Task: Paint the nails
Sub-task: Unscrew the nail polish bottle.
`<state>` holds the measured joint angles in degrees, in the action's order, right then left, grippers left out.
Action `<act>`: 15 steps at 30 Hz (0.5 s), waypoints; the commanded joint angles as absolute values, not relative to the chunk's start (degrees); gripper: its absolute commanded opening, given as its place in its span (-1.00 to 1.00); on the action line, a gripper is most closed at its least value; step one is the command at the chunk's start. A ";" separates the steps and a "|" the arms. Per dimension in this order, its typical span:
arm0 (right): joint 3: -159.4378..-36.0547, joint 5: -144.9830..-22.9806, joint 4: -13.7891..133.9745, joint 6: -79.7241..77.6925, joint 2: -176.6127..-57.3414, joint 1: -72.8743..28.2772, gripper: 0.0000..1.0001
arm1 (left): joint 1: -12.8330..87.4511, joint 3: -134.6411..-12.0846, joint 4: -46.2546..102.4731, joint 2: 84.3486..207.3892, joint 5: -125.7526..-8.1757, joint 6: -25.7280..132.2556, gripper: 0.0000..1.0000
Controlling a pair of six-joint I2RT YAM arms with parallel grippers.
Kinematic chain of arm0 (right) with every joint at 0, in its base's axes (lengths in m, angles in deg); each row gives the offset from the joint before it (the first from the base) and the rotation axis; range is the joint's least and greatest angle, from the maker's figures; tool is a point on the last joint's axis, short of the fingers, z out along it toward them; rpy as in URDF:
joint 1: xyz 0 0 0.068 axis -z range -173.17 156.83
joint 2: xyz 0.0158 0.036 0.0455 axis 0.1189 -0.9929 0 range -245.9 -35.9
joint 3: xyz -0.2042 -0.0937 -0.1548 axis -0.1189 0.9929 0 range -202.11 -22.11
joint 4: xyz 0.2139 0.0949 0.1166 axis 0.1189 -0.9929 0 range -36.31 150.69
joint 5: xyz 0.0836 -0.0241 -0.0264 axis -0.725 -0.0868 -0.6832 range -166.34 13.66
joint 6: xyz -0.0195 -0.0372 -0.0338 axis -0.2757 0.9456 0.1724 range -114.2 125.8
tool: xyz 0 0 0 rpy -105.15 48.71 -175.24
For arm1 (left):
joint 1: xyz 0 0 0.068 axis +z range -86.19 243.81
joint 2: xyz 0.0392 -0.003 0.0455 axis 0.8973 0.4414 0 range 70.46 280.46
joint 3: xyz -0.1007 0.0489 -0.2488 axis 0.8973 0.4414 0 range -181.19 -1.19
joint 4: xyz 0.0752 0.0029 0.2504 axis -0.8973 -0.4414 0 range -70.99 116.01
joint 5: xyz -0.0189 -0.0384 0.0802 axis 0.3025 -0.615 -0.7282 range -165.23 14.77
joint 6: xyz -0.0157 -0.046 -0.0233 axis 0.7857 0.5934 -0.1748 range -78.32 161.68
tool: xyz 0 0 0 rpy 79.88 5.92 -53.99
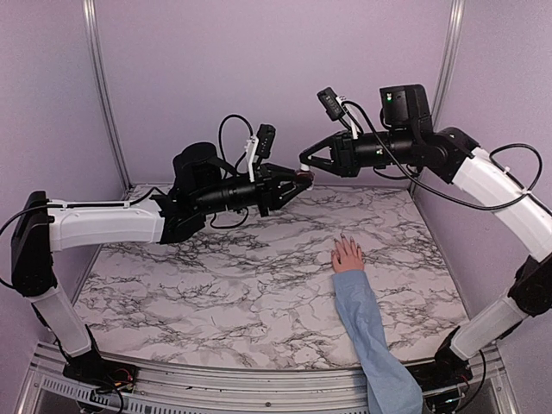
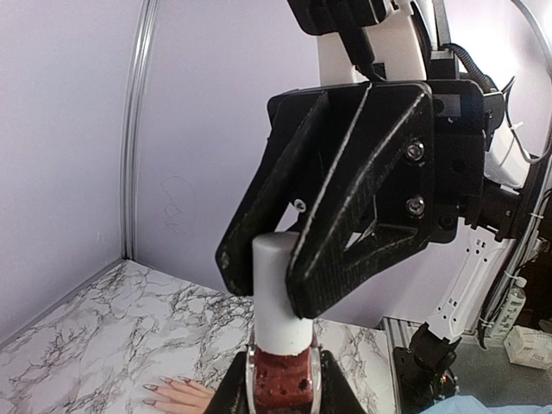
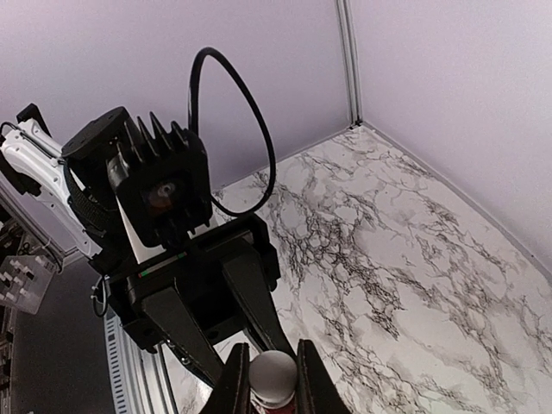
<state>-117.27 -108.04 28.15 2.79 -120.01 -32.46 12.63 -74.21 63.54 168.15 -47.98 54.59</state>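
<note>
The nails [image 2: 160,381]: long, pointed, dark, on a pink hand [image 1: 348,255]. Left tool [image 1: 299,180] grips red bottle [image 2: 280,380]; right tool [image 1: 307,160] clamps its white cap [image 2: 274,289].

Dark nails [image 1: 344,239], light-blue sleeve [image 1: 371,332], black-veined white table [image 1: 216,285]

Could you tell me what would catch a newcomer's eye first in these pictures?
Two arms meet in mid-air above the marble table: the left gripper holds a small dark-red bottle, and the right gripper is shut on its white cap. Below them, right of centre, a pinkish hand in a light-blue sleeve lies flat on the table.
</note>
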 commanded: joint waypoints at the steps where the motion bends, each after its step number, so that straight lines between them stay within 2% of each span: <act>1: -117.08 -116.78 33.75 3.30 -120.28 -34.13 -0.98 | 11.73 -76.51 68.13 169.10 -43.56 56.34 -1.00; 10: -116.93 -124.00 34.69 4.74 -120.53 -34.13 -0.97 | 12.23 -76.19 72.85 170.48 -35.63 60.53 -1.00; 11: -117.32 -123.79 34.25 4.70 -120.58 -34.15 -0.85 | 12.24 -76.06 72.99 170.36 -35.20 60.89 -1.00; 14: -118.78 -121.50 33.19 3.25 -120.99 -34.18 -0.30 | 12.37 -74.83 73.03 169.13 -37.61 60.79 -1.00; 15: -119.21 -120.64 32.96 2.56 -121.16 -34.13 -0.20 | 12.41 -74.10 72.98 168.42 -39.49 60.34 -1.00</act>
<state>-117.11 -117.20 31.98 4.26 -120.06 -32.33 13.66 -74.25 70.10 168.76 -39.17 59.92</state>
